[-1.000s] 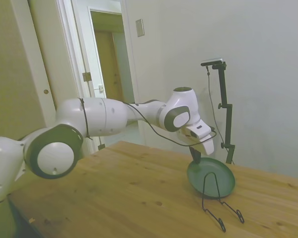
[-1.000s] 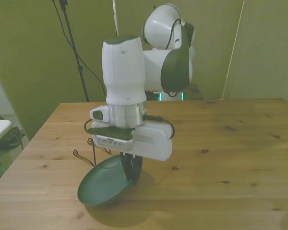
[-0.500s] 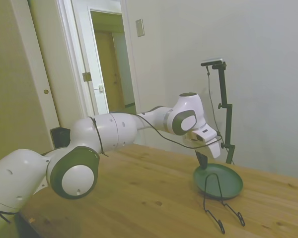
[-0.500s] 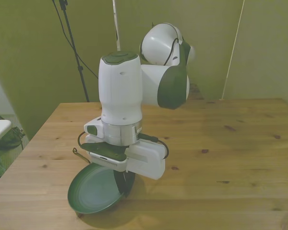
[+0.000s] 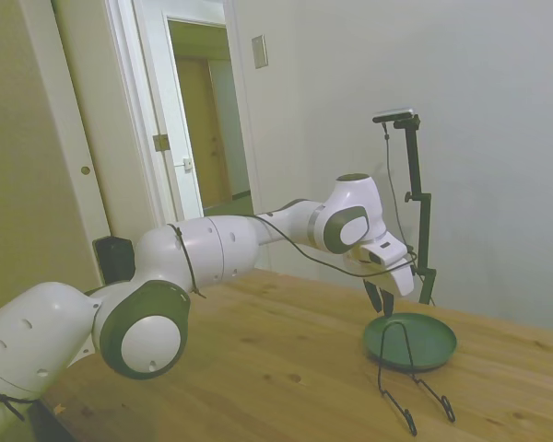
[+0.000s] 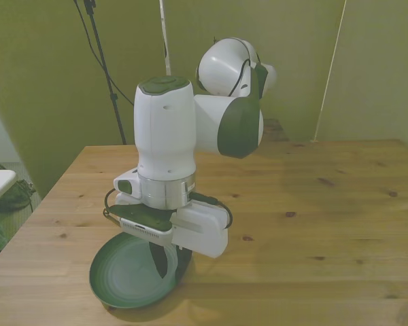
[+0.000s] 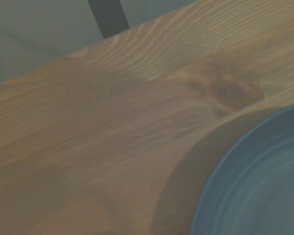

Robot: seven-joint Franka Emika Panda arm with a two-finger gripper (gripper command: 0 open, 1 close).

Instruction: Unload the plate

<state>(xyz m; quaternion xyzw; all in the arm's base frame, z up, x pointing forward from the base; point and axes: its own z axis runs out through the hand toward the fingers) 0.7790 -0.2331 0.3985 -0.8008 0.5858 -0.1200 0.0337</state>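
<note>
Side view: the plate [image 5: 411, 341] lies flat or nearly flat on the wooden table [image 5: 258, 368], and the black wire stand [image 5: 405, 387] is empty, standing just in front of it toward the camera. The gripper [image 5: 380, 299] comes down onto the plate's rim on the arm's side; you can see dark fingers at the rim but not the gap between them, so from here I cannot tell if the claw is pinching or spread. Front view: the plate [image 6: 126, 275] sits near the table's near edge at the front view's left, with the gripper [image 6: 164, 261] at its rim on the front view's right. One finger [image 6: 158, 258] shows over the inside of the dish, the other side is hidden, so the state is still unclear. The stand is hidden behind the wrist here; only the side view shows it. Wrist view: just the plate's rim and concentric rings [image 7: 255, 196] plus its shadow on the wood, which suggests contact or close to it. Handling-wise, treat the plate as rigid, smooth and probably chippable. The shallow raised rim is your only real hold, and a rim pinch will lever, so keep it low.
</note>
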